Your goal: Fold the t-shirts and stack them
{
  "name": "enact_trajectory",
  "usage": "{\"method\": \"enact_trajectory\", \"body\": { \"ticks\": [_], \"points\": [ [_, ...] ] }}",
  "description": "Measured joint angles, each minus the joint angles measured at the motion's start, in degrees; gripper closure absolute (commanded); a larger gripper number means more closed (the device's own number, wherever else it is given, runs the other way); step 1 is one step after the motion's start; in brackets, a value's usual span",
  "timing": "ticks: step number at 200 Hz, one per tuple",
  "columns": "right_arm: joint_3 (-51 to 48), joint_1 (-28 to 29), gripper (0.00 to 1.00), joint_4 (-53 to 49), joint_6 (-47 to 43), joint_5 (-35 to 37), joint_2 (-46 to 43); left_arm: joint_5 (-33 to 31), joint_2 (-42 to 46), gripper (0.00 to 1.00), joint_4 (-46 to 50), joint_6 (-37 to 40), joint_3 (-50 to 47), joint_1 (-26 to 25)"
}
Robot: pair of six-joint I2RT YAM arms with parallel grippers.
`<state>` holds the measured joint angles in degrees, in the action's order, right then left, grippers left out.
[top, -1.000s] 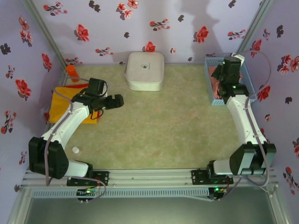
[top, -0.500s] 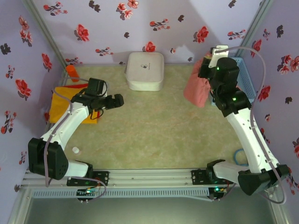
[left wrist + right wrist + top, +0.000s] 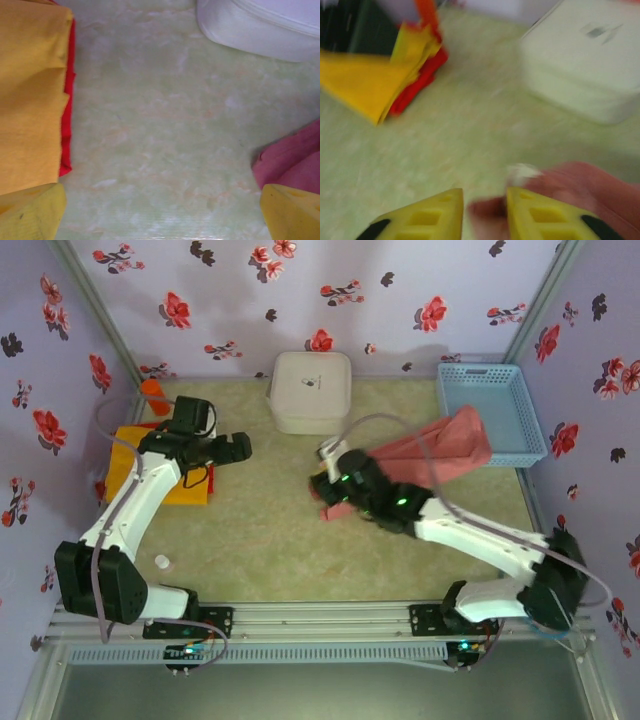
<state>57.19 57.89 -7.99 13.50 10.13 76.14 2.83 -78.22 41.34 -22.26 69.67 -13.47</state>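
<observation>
Top external view: the right tool [image 3: 328, 502] is now well above the middle of the desk [image 3: 270, 540]; a moment earlier it was raised beside the light blue basket [image 3: 530, 410], with the salmon-pink t-shirt [image 3: 440, 450] hanging from it; the shirt is now drawn out in a long band from the basket's near left corner to the tool, and most of it is laid on the desk. The left tool [image 3: 240, 447] is held beside the yellow-orange t-shirt [image 3: 128, 445], with its position little altered; the white box [image 3: 312, 390] is left at the back.

Left wrist view: the left tool [image 3: 160, 215] is spread wide with nothing between its jaws; the yellow-orange t-shirt [image 3: 30, 90] is seen at the left, with the red t-shirt [image 3: 67, 100] showing along its edge; a corner of the salmon-pink t-shirt [image 3: 295, 160] is seen at the right.

Right wrist view, blurred: the right tool [image 3: 485, 215] is shown with a narrow gap, and pink cloth [image 3: 580, 190] is seen in and beside it; whether the cloth is clamped cannot be told.

It is judged that the third shirt has been brought out for folding; spreading it flat is probably called for next, and no fold in it is yet begun.
</observation>
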Motion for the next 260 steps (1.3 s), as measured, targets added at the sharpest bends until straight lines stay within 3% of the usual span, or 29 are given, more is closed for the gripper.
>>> {"method": "enact_trajectory", "body": {
  "ticks": [20,34,50,90,132,170,217,260],
  "points": [
    [0.92,7.08,0.58,2.73,4.0,0.0,8.46,-0.85,0.0,0.0,1.03,0.39,-0.02,1.2],
    [1.64,10.12,0.45,3.76,5.81,0.31,11.89,-0.92,0.0,0.0,0.96,0.37,-0.09,1.51],
    [1.7,10.93,0.25,4.79,7.32,1.49,12.66,-0.7,-0.02,0.0,0.87,0.35,-0.76,1.49],
    [3.8,9.99,0.01,5.62,5.01,10.67,12.04,1.77,-1.05,0.1,-0.04,-0.85,-3.41,0.61],
    [4.26,7.72,0.01,4.68,4.13,19.28,10.21,5.22,-5.97,0.21,-3.28,-4.72,-4.44,-6.27],
    [2.27,2.25,0.02,1.53,6.82,22.21,6.03,7.52,-8.26,0.32,-8.94,-8.96,-8.04,-13.55],
    [-2.34,-8.83,0.05,-5.95,15.08,22.16,-0.55,6.54,-8.81,0.34,-12.15,-11.28,-10.1,-23.02],
    [-6.23,-23.21,0.05,-15.08,24.22,19.17,-5.03,4.72,-6.34,0.32,-14.8,-9.4,-11.67,-32.35]
  ]
}}
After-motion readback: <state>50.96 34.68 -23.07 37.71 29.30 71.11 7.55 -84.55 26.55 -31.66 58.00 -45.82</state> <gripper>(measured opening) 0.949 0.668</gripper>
